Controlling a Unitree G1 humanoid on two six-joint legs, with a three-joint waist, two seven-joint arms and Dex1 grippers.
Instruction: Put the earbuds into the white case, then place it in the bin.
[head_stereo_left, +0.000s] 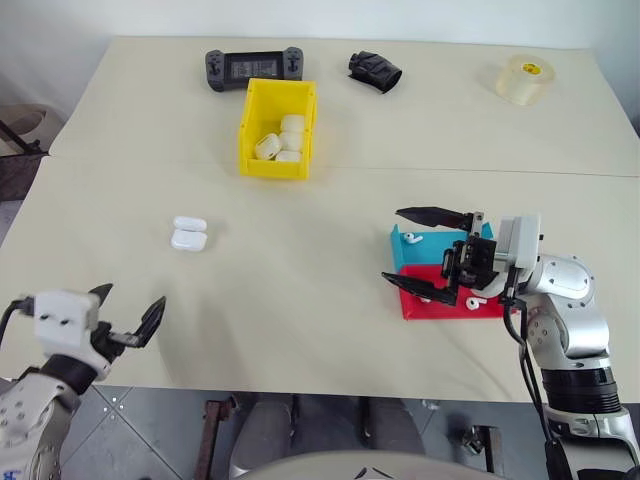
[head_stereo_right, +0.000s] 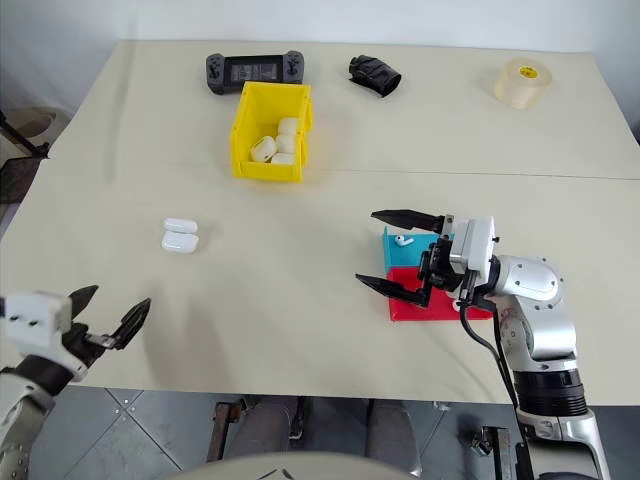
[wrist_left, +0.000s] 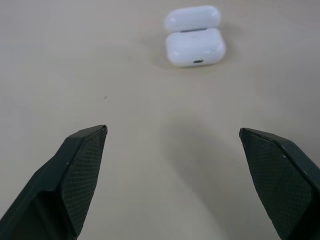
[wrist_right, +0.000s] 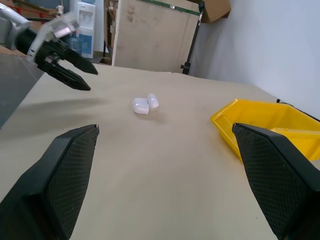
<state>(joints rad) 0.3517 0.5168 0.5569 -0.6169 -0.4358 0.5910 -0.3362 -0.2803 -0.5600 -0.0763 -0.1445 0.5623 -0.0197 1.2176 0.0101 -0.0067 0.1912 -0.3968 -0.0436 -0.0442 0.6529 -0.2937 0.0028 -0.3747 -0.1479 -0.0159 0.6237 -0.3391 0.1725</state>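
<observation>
The white case (head_stereo_left: 188, 234) lies on the table left of centre with its lid flipped open; it also shows close up (wrist_left: 195, 36). My left gripper (head_stereo_left: 132, 298) hovers open near the front edge, pointing at the case from a short way off. The yellow bin (head_stereo_left: 277, 125) stands further back and holds several white cases. One earbud (head_stereo_left: 411, 238) lies in the blue tray (head_stereo_left: 402, 250), two more earbuds in the red tray (head_stereo_left: 425, 305). My right gripper (head_stereo_left: 393, 245) is open and empty above these trays, pointing left.
A black game controller (head_stereo_left: 254, 67), a black crumpled object (head_stereo_left: 374, 71) and a roll of clear tape (head_stereo_left: 524, 79) lie along the far side. A seam between two tabletops runs under the front part of the bin.
</observation>
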